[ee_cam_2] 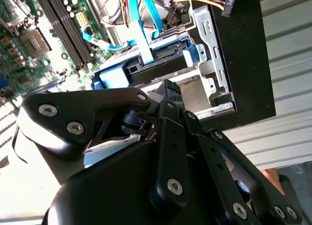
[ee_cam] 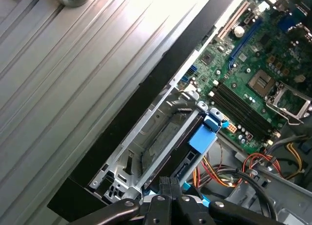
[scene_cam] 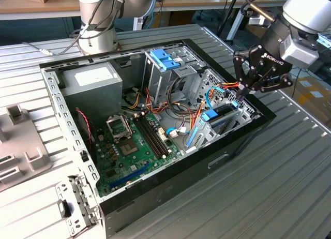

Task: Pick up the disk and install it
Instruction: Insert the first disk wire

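Light-blue plastic rails and an end tab are framing the disk (scene_cam: 220, 116), a flat dark-grey drive that is sitting on edge in the metal bay (ee_cam: 146, 152) at the corner of the open computer case (scene_cam: 62, 102); in both wrist views the blue tab (ee_cam: 202, 137) is showing at the bay's mouth (ee_cam_2: 122, 79). The hand (scene_cam: 242, 94) is hovering just above that bay, and its fingers are closed together. The case is lying on the ribbed metal desk (scene_cam: 279, 182). Printed lettering is showing on the hand's black body.
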### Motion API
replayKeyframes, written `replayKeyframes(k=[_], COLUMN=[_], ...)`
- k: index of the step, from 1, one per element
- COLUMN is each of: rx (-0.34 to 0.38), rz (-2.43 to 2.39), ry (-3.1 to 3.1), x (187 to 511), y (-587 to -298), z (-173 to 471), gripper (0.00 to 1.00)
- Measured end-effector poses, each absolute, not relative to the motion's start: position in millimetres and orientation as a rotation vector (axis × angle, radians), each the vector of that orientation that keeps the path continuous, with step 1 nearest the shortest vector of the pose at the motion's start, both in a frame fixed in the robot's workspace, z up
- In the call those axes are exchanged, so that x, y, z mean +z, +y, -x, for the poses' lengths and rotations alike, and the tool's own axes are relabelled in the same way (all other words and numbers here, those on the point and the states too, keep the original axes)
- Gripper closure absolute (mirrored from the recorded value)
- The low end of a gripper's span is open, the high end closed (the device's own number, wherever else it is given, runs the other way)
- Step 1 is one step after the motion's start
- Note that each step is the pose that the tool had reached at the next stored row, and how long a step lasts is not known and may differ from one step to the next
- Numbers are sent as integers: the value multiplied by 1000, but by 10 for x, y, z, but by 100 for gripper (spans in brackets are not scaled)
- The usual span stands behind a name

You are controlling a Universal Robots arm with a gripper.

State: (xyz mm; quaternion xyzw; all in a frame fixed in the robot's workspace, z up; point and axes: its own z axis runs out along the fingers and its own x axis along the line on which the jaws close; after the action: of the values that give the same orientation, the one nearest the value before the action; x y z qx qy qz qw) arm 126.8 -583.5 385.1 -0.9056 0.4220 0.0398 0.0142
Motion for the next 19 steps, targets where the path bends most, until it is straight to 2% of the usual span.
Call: replayKeyframes(k=[17, 19], rx=[129, 112], rz=[2975, 2969], ry=[943, 940], x=[3852, 3850], y=[-5835, -5834], z=[-1268, -1269], gripper=[89, 89])
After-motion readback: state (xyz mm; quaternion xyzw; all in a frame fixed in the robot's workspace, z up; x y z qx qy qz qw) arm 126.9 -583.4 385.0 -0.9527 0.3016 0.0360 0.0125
